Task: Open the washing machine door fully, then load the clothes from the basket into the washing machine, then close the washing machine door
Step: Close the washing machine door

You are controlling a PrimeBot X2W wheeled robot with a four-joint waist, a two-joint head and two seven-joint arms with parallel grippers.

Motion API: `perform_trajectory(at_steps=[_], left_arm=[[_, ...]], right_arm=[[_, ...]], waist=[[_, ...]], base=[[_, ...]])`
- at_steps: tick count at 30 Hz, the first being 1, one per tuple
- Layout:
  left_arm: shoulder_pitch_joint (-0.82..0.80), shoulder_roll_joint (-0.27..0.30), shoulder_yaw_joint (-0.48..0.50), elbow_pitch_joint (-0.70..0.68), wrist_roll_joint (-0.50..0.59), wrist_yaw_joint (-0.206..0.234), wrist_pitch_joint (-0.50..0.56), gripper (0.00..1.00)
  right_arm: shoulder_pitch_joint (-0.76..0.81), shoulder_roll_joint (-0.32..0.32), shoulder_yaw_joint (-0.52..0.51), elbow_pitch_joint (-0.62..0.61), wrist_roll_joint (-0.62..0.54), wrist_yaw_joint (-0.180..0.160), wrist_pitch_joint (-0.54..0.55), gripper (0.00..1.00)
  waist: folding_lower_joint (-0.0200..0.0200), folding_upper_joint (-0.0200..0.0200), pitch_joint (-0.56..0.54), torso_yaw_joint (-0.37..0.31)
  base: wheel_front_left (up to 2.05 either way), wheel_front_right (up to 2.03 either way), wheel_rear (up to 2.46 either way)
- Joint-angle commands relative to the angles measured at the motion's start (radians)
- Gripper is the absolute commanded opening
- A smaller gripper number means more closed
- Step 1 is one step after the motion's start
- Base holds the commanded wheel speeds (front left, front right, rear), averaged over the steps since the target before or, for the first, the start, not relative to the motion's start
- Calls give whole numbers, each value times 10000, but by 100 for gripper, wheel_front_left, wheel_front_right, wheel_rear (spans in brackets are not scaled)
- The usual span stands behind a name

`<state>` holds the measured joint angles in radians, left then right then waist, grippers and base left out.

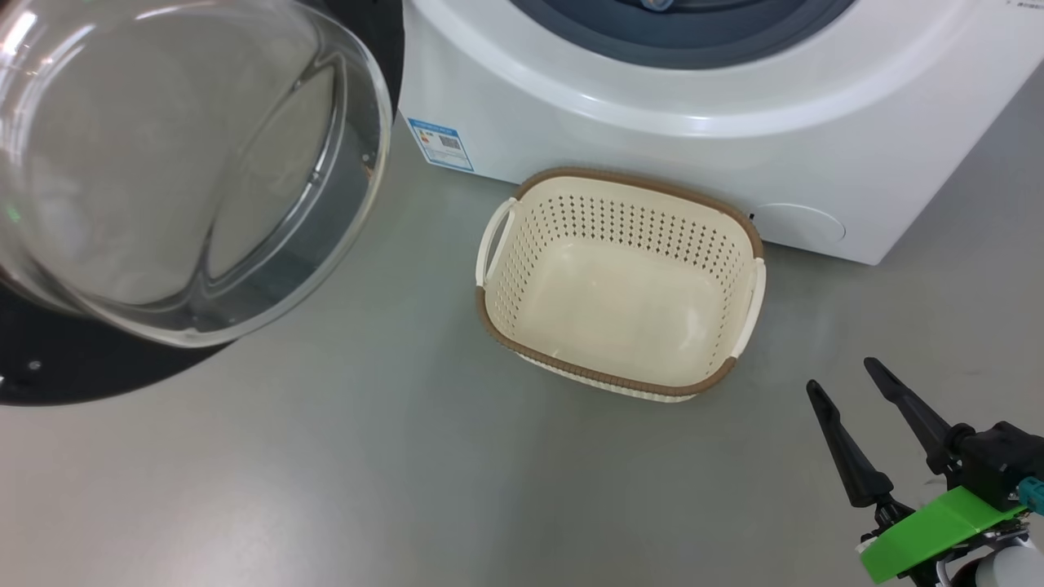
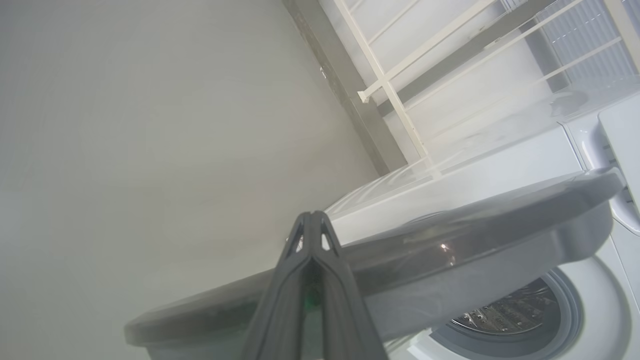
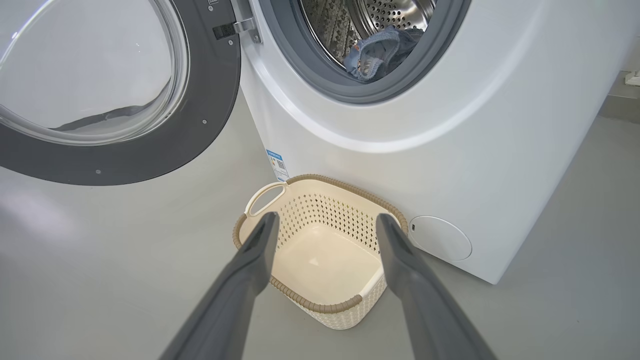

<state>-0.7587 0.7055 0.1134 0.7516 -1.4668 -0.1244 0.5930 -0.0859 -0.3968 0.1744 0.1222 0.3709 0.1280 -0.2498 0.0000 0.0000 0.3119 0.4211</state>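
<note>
Washing machine door (image 2: pixel 475 225) shows edge-on, its grey rim crossing the lower half of the left wrist view right behind my left gripper (image 2: pixel 311 217). That claw's two dark fingers (image 2: pixel 295 300) are clenched tip to tip with nothing between them, and I cannot tell whether the tips touch the rim. My right gripper (image 3: pixel 327 220) is released, its fingers spread wide and holding nothing, and it sits low in the right wrist view. Between those fingers, further out, sits the basket (image 3: pixel 320 304) on the grey floor (image 3: pixel 125 280), its bare cream bottom showing. It stands just in front of the washing machine (image 3: pixel 450 150), between the blue label sticker (image 3: pixel 277 165) on its left and the round cap (image 3: pixel 440 237) on its right. Above, in the top centre of that view, the clothes (image 3: pixel 385 50) lie inside the steel drum (image 3: pixel 390 12), at the lower lip of the grey-blue gasket (image 3: pixel 300 75). At the upper left the door stands swung wide open, its glass bowl (image 3: pixel 90 70) facing out.
</note>
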Motion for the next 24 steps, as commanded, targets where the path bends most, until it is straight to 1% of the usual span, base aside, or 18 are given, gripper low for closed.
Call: perform_trajectory(at_steps=[1,5,7,16,24], left_arm=[[15,354,8,-509,-169,-63,443,0],[173,391,-114,-900,-220,-63,748,0],[393,467,-288,-1284,-248,-63,1150,0],[845,369,-543,-2209,-697,-63,2156,0],[1183,362,-731,-3274,-966,-63,2806,0]], right_arm=[[-15,-35,151,-174,-54,27,-120,100],[31,23,161,-158,-52,27,-120,100],[64,76,196,-134,-46,27,-120,100],[188,168,174,-89,-13,27,-120,100],[281,266,134,-82,-12,27,-120,100]], waist=[[0,0,-122,60],[0,0,-258,107],[0,0,-383,124],[0,0,-667,197],[0,0,-899,240]], base=[[0,0,0],[0,0,0],[0,0,0],[0,0,0],[0,0,0]])
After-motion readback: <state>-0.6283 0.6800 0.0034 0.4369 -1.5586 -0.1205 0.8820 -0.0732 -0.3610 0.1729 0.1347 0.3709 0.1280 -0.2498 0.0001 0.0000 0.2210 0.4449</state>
